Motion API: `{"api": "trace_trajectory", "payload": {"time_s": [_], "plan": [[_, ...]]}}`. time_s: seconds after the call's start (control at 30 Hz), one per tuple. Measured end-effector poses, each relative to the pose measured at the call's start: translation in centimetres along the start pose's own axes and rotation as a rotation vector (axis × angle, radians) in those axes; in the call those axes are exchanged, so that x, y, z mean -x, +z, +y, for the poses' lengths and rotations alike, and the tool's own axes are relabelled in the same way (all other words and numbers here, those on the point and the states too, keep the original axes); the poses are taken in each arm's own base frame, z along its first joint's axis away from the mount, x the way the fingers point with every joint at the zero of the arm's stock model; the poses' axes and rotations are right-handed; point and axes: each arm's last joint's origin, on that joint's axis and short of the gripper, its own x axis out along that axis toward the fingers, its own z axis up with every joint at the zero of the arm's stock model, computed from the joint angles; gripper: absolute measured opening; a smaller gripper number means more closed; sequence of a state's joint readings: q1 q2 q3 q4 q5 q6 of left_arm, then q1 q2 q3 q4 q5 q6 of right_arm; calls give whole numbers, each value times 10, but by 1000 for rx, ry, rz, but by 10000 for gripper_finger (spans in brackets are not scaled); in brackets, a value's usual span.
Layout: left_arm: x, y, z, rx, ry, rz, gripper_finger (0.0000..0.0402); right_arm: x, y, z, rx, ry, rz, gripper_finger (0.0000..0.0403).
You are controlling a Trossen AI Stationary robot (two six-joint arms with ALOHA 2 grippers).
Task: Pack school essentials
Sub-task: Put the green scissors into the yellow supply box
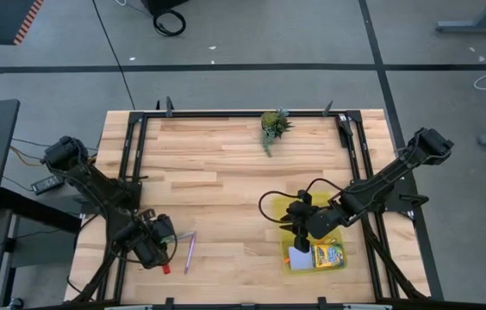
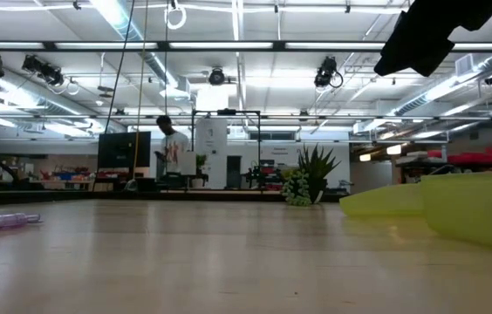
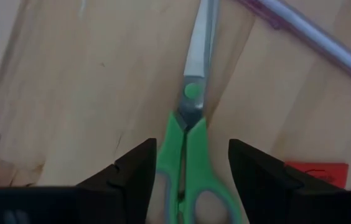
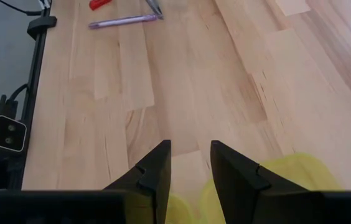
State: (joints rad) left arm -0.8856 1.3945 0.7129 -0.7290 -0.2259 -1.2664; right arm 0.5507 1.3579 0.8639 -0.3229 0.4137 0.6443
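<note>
We judge the packing partly done. The crayon box (image 1: pixel 329 255) and note pad (image 1: pixel 299 257) already lie in the yellow case (image 1: pixel 288 266) — our right gripper (image 1: pixel 302 226) hangs well above its left edge, empty, fingers a small way apart. Three things are left on the table near our left arm: the scissors (image 3: pixel 190 142), the pen (image 1: pixel 189 251) and the eraser (image 1: pixel 165 269). Our left gripper (image 3: pixel 190 169) is low over the scissors, fingers spread either side of the green handles, not yet clenched. No pencil shows.
</note>
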Motion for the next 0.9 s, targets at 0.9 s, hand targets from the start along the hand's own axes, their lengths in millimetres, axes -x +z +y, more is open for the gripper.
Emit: {"api": "trace_trajectory", "payload": {"time_s": [0.9], "plan": [[-14, -5, 6, -75, 13, 18, 190, 0, 0, 0, -11, -5, -9, 119]]}}
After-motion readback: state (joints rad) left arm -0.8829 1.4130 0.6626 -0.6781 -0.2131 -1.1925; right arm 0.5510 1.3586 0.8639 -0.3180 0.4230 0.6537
